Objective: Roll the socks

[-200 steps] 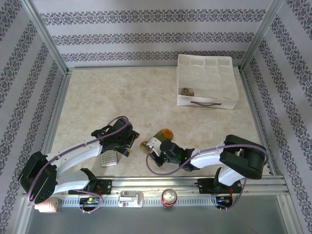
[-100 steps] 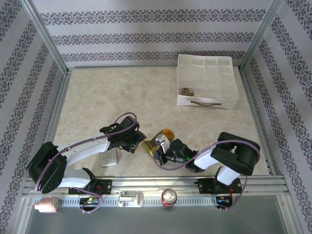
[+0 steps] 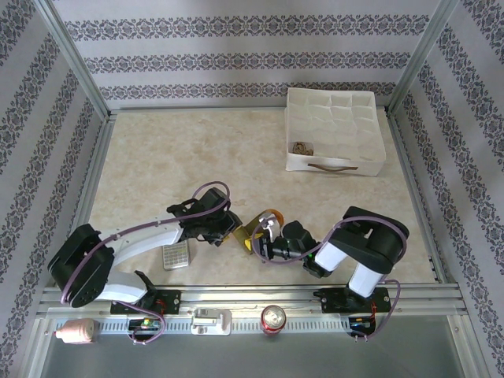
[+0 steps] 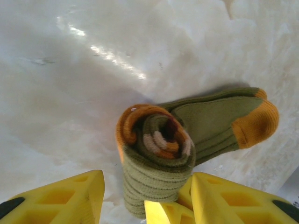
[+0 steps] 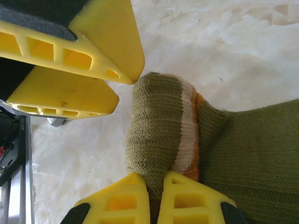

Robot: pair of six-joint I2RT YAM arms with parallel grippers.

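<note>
An olive green sock (image 3: pixel 260 223) with an orange toe (image 4: pixel 256 123) lies at the near middle of the table. Its cuff end is wound into a tight roll (image 4: pixel 156 154), and the foot lies flat behind it. My right gripper (image 5: pixel 156 179) is shut, pinching the roll's outer layer between its yellow fingers (image 5: pixel 196 203); in the top view that gripper (image 3: pixel 261 241) meets the roll from the right. From the left, my left gripper (image 4: pixel 147 179) stands open just short of the roll's far end. Its right finger (image 4: pixel 233 200) is close to the roll and its left finger (image 4: pixel 60 198) stands a little apart.
A grey calculator (image 3: pixel 176 256) lies just in front of the left arm. At the back right stands a white fabric box (image 3: pixel 335 164) with a brownish patterned bundle (image 3: pixel 302 147) inside. A drink can (image 3: pixel 273 318) and a pinkish object (image 3: pixel 75 332) sit by the front rail.
My left gripper has moved right up to the sock roll and its jaws have narrowed. The right gripper stayed shut on the roll and carried it slightly right and back.
</note>
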